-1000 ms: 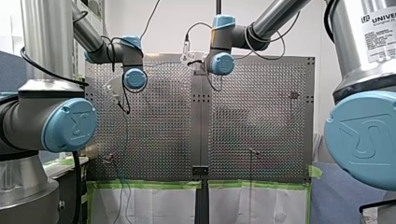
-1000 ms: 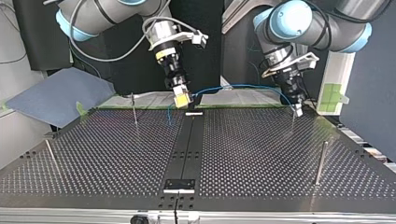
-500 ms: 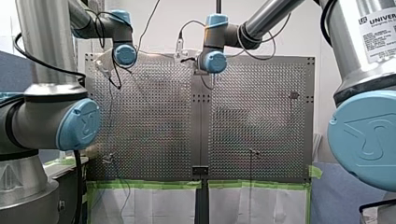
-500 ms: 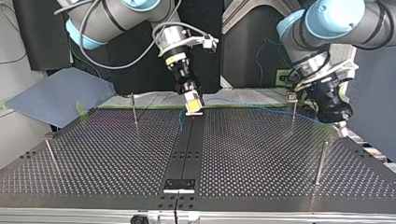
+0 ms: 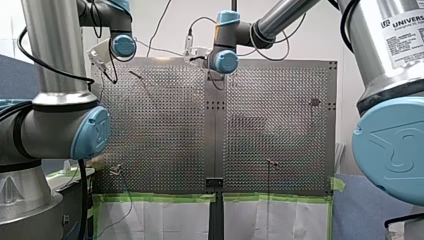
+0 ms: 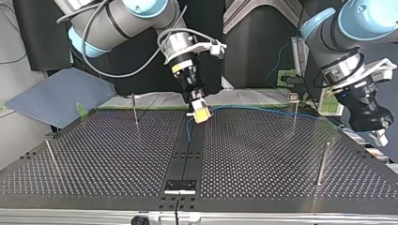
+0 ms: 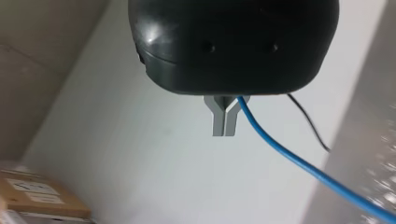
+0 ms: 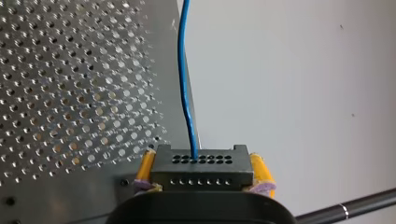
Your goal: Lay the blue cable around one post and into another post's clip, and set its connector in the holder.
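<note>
My right gripper (image 8: 201,179) has its yellow pads shut on the black connector (image 8: 201,167), and the blue cable (image 8: 183,70) leaves it straight ahead. In the top view this gripper (image 6: 202,115) hangs just above the table's dark centre strip at the far edge. From there the blue cable (image 6: 256,109) runs to the view's right, past the clip post (image 6: 294,105), toward my left gripper (image 6: 379,137) off the table's right side. The left wrist view shows its metal fingers (image 7: 219,122) shut, with the blue cable (image 7: 285,156) coming out between them. The black holder (image 6: 179,185) sits near the front edge.
Thin posts stand on the perforated table: one at the far left (image 6: 134,110), one at the near left (image 6: 50,152), one at the near right (image 6: 321,164). A blue-grey sheet (image 6: 56,96) lies beyond the far left corner. Green tape (image 5: 160,198) edges the table.
My left gripper swung to the top view's right and nearer, past the clip post, drawing the cable along. My right gripper shifted slightly right over the centre strip with the connector.
</note>
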`<action>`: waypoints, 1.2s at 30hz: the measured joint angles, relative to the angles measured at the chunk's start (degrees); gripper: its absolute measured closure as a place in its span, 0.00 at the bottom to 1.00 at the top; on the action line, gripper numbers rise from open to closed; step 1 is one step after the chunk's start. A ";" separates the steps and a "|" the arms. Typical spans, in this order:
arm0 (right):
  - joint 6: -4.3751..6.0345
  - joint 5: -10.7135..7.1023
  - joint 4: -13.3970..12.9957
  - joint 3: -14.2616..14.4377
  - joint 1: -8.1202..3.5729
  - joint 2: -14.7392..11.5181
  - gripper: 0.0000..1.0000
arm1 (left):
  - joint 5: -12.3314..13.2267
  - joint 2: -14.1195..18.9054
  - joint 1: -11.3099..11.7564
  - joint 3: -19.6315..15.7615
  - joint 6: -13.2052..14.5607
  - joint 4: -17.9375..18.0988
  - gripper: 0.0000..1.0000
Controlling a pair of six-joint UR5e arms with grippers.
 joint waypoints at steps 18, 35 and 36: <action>0.57 -0.04 1.58 -7.03 0.36 4.42 1.00 | 6.35 -4.85 0.95 4.13 -0.58 -5.78 1.00; 0.77 -1.11 6.69 -15.55 0.45 11.47 1.00 | 8.01 -8.36 3.42 7.54 -1.35 -6.57 1.00; 0.75 -1.18 6.90 -16.01 0.49 11.86 1.00 | 8.16 -8.55 3.60 7.81 -1.50 -6.60 1.00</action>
